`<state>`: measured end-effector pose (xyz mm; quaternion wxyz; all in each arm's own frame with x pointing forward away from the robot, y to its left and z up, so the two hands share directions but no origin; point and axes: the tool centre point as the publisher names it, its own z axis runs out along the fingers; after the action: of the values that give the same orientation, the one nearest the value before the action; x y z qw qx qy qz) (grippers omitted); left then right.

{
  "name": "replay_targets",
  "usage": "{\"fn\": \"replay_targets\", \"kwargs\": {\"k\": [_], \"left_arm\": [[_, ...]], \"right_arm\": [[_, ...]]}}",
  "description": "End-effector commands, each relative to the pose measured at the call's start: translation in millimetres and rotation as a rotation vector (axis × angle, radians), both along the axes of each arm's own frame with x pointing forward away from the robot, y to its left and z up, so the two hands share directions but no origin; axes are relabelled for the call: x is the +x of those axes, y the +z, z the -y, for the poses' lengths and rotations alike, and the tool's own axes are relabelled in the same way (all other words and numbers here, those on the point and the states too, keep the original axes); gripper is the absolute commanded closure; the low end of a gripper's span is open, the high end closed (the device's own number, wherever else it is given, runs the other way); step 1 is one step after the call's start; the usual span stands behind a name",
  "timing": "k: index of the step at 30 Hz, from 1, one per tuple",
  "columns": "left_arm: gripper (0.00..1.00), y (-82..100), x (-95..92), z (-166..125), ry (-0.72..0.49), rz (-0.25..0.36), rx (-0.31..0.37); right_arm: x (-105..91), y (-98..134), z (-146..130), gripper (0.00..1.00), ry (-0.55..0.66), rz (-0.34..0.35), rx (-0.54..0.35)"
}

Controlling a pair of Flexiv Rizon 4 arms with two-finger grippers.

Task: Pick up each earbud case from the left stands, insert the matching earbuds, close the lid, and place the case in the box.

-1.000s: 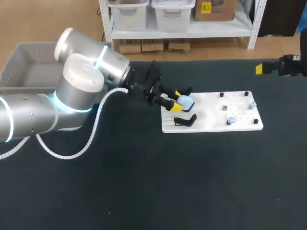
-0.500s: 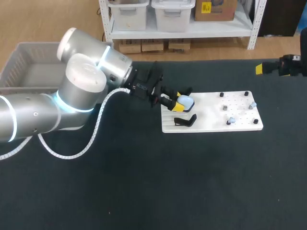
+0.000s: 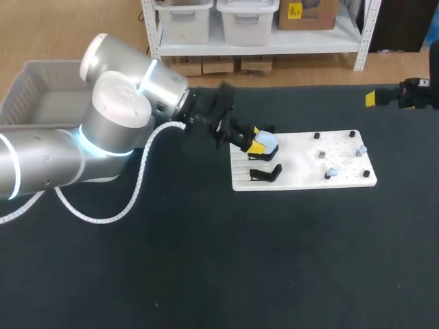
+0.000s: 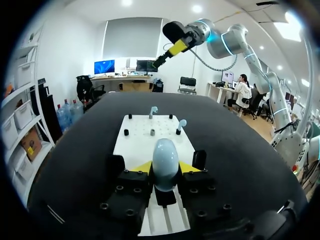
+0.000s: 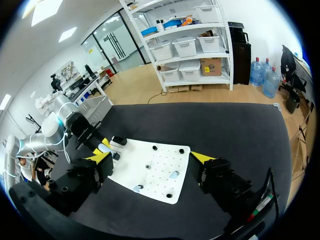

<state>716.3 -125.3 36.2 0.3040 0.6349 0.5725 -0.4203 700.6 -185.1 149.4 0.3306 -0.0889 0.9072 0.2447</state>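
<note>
A pale blue earbud case (image 3: 265,144) stands at the left end of the white board (image 3: 302,163). My left gripper (image 3: 256,142) is shut on it. In the left wrist view both yellow fingertips (image 4: 142,167) press the earbud case (image 4: 165,161) from its two sides. Just nearer on the board is an empty black stand (image 3: 265,173). Two pale blue earbuds (image 3: 330,171) (image 3: 361,149) sit on pegs at the board's right end, ahead of the held case as earbuds (image 4: 181,123) in the left wrist view. My right gripper (image 5: 151,157) hangs open, high at the far right.
A grey mesh box (image 3: 34,96) stands at the far left behind my left arm. Small black pegs (image 3: 320,155) dot the right half of the board. Black table cloth (image 3: 226,260) surrounds the board on all sides.
The left gripper's fingers have narrowed onto the earbud case and the wrist has risen slightly. The right arm has not moved.
</note>
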Motion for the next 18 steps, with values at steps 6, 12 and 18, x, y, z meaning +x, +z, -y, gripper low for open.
{"fn": "replay_targets", "kwargs": {"k": [6, 12, 18], "left_arm": [[1.0, 50.0, -22.3, -17, 0.095, 0.087, -0.145], [1.0, 79.6, -24.1, -8, 0.083, 0.121, -0.247], [1.0, 96.6, -26.2, -2, 0.072, 0.12, -0.321]], "right_arm": [[-0.2, 0, 0, 0.0, 0.0, 0.0, 0.0], [-0.2, 0, 0, 0.0, 0.0, 0.0, 0.0], [-0.2, 0, 0, 0.0, 0.0, 0.0, 0.0]]}}
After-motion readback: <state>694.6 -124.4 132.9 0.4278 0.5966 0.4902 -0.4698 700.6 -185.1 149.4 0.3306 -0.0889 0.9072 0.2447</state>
